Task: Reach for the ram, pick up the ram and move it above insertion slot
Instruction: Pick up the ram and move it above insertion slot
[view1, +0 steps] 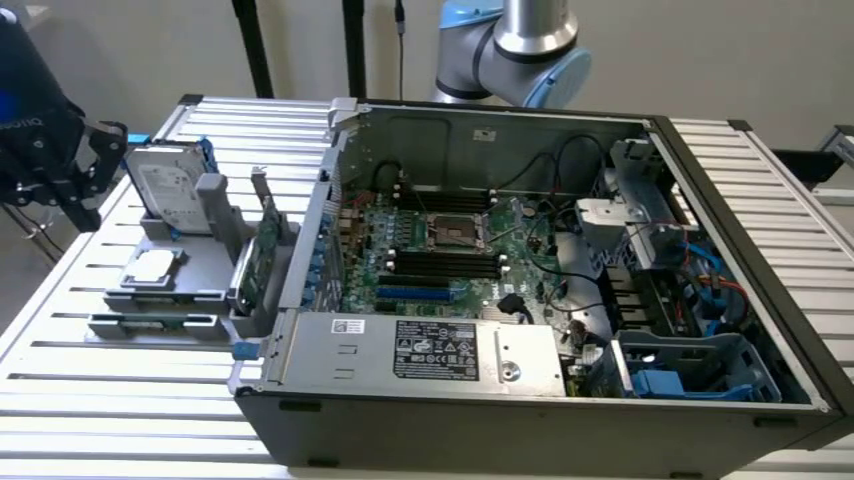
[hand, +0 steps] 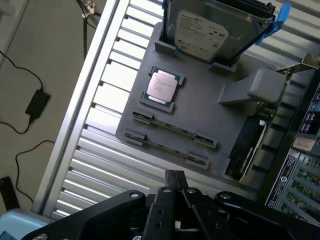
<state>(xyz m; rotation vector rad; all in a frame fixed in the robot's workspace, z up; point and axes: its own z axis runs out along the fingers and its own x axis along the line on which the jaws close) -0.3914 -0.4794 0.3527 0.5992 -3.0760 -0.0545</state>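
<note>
the ram (hand: 166, 149) stands on edge in a pair of clips on the grey tray (hand: 200, 107). from above it reads as a thin strip, and nothing is touching it. a second strip (hand: 174, 129) just like it sits parallel and just beside it, one row farther from the fingers. beyond that the cpu (hand: 161, 86) lies flat in its pocket. the hard drive (hand: 202, 30) stands upright at the tray's far end. the expansion card (hand: 247, 145) stands along the side of the tray that faces the computer case (view1: 534, 425). in the exterior view the tray sits on the slatted table (view1: 80, 400) to the exterior view's left of the case, and the ram runs along the tray edge closest to that camera.

the gripper (hand: 175, 176) hangs high over that same edge of the tray, apart from everything and holding nothing. its fingers are pressed together, tip against tip.

the relation i care about is this: the ram is the first thing ahead of the fingertips, roughly under them but some way below. its long axis runs across the way they point, skewed a little rather than square. the finger linkages spread out nearly along that same axis. so i judge that, as they stand, the jaws would part along the strip's length and not across its thin faces.
</note>
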